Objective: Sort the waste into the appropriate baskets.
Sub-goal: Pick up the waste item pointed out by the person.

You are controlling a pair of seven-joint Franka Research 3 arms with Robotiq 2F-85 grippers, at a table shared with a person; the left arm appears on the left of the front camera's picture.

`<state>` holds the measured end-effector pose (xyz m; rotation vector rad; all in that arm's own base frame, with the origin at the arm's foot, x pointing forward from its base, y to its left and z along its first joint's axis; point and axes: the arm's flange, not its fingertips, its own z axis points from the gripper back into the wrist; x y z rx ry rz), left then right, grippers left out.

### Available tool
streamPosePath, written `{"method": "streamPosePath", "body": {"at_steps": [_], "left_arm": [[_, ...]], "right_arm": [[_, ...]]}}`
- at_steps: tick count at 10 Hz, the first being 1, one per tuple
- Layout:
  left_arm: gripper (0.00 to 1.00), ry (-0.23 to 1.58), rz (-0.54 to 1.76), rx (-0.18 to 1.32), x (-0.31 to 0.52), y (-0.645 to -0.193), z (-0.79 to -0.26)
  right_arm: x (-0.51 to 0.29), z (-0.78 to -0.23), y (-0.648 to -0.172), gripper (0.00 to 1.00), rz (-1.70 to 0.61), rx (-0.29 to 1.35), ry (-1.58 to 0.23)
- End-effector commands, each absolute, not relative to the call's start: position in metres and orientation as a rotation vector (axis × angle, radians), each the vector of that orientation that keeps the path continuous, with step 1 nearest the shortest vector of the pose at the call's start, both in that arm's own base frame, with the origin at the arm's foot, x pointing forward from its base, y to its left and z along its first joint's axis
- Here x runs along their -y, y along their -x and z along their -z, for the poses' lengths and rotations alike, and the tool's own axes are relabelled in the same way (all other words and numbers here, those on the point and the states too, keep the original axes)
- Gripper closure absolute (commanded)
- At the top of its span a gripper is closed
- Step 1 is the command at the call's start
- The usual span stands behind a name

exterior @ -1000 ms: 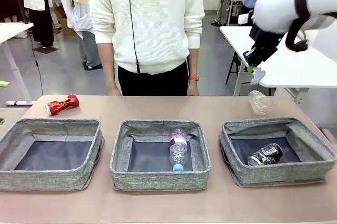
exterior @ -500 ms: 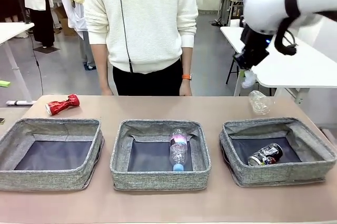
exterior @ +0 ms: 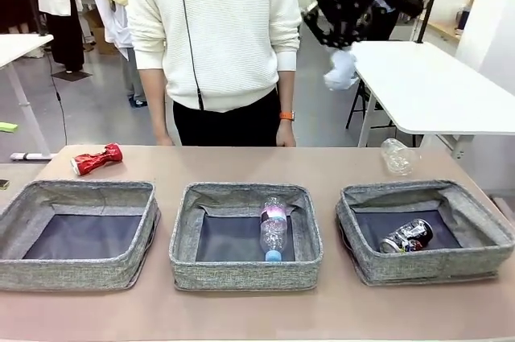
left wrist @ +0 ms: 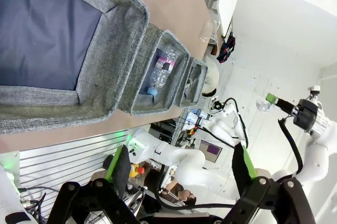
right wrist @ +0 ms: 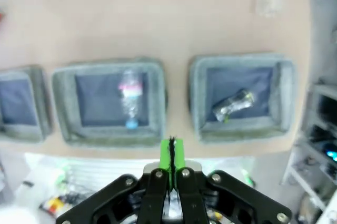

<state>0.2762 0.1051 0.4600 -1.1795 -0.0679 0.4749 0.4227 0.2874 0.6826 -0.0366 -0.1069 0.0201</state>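
High above the table [exterior: 241, 166], the right claw [exterior: 338, 46] pinches the white tissue wad [exterior: 341, 70]; the left claw [left wrist: 179, 159] gapes wide.

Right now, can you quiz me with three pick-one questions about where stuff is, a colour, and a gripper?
1. Where is the bottle? A on the floor; B in the middle basket; C on a chair.
2. What colour is the can on the table? A red; B blue; C green.
3. The left gripper is: A shut; B holding a can; C open.
Answers: 1 B, it lies inside that basket. 2 A, it is bright red. 3 C, its fingers stand wide apart with nothing between them.
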Motion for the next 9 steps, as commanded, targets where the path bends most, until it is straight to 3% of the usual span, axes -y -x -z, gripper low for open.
{"method": "streamPosePath", "body": {"at_steps": [1,4,9], "left_arm": [[0.0,1.201,-0.47,0.075,-0.104,-0.275,-0.461],[0.0,1.201,-0.47,0.075,-0.104,-0.275,-0.461],[0.0,1.201,-0.47,0.075,-0.104,-0.275,-0.461]], "right_arm": [[-0.308,-0.692,-0.424,0.99,-0.018,0.098,-0.072],[-0.337,-0.731,-0.395,0.99,-0.022,0.137,-0.141],[-0.373,-0.773,-0.363,0.99,-0.131,0.209,-0.07]]}}
